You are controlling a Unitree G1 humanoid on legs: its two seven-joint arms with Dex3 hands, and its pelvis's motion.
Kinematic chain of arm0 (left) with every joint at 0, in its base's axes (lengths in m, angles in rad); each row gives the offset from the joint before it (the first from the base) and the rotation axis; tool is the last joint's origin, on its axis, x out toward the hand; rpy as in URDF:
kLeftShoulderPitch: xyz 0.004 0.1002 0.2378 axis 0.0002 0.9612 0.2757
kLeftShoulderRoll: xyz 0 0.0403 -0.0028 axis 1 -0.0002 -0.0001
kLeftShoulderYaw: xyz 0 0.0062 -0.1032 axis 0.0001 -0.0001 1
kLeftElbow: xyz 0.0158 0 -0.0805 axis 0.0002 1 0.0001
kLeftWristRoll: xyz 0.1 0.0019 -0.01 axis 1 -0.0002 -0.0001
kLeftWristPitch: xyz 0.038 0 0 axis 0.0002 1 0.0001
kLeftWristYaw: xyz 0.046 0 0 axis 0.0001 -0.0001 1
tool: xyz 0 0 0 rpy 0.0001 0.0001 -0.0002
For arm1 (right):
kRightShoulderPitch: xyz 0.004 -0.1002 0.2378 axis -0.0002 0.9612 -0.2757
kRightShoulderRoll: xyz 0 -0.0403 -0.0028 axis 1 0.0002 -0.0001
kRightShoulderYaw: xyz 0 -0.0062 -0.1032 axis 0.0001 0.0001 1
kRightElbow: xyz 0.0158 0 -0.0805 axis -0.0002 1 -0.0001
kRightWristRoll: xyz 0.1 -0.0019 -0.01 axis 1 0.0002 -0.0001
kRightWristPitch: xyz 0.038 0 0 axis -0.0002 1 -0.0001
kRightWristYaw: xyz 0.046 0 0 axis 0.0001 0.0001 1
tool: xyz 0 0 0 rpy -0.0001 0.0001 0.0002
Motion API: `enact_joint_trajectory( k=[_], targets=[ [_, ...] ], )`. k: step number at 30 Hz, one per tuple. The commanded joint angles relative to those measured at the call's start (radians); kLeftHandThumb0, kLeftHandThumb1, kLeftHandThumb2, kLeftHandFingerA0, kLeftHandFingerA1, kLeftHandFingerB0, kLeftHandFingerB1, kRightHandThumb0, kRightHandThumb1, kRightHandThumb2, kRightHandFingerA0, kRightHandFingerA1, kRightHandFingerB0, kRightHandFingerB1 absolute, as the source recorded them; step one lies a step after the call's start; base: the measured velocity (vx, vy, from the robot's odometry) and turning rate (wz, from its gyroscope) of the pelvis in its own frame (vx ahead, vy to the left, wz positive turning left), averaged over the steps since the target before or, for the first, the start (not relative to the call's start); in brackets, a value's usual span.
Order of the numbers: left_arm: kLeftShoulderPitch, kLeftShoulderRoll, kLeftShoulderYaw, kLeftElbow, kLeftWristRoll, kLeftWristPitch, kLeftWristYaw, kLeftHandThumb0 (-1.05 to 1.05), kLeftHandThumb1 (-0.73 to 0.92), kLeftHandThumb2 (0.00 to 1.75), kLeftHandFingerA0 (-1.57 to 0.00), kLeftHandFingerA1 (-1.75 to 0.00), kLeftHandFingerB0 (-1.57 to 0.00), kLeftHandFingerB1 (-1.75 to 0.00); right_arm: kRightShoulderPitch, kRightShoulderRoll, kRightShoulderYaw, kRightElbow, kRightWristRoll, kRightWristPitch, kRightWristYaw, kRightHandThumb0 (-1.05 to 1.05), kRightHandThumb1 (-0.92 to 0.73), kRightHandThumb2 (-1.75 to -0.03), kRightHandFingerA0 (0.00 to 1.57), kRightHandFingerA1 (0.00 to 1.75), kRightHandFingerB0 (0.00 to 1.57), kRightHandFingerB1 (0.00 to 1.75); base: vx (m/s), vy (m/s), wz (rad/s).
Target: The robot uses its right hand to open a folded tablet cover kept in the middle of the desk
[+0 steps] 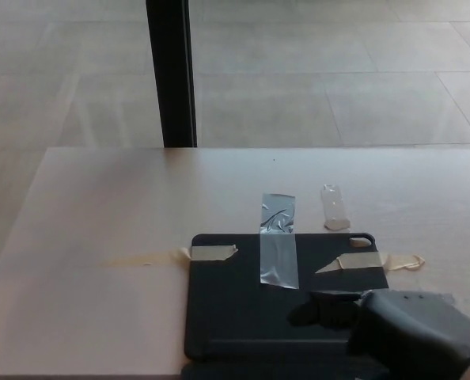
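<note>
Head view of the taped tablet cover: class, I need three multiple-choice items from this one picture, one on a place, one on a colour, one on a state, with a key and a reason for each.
1. Where does the right hand come into the picture?
A. lower right, over the tablet cover
B. upper left, by the dark post
C. top centre, over the floor

2. What colour is the tablet cover?
A. white
B. black
C. red

3. How does the tablet cover lie on the desk?
A. standing on edge
B. flat, with tape strips across its far edge
C. hanging off the left side

Key: 1 A, the black hand enters at the lower right corner and overlaps the cover's right part. 2 B, the cover is dark against the pale desk. 3 B, it lies flat and the tape strips cross from cover to desk.
</note>
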Motion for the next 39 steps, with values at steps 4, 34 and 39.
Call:
enact_joint_trajectory(
  k=[4,34,39],
  targets=[
    [0.0,0.008,-0.004,0.002,-0.023,0.019,0.019,-0.72,0.75,0.63,-0.7,-0.88,-0.43,-0.64,-0.014,-0.021,-0.019,0.148,0.023,-0.128,-0.104,-0.82,-0.87,-0.67,0.61,0.56,0.39,0.43,0.0,0.0,0.0],
    [-0.023,0.024,-0.023,0.006,-0.036,0.018,0.024,-0.75,0.74,0.62,-0.73,-0.86,-0.43,-0.63,0.165,0.03,0.089,0.452,0.096,-0.307,-0.387,-0.79,-0.68,-1.07,0.43,0.61,0.28,0.51,0.0,0.0,0.0],
    [-0.02,0.025,-0.013,0.0,-0.055,0.017,-0.005,-0.74,0.75,0.62,-0.64,-0.83,-0.39,-0.62,0.241,0.001,0.111,0.4,0.071,-0.357,-0.461,-0.82,-0.88,-0.66,0.58,0.55,0.39,0.41,0.0,0.0,0.0]
  ],
)
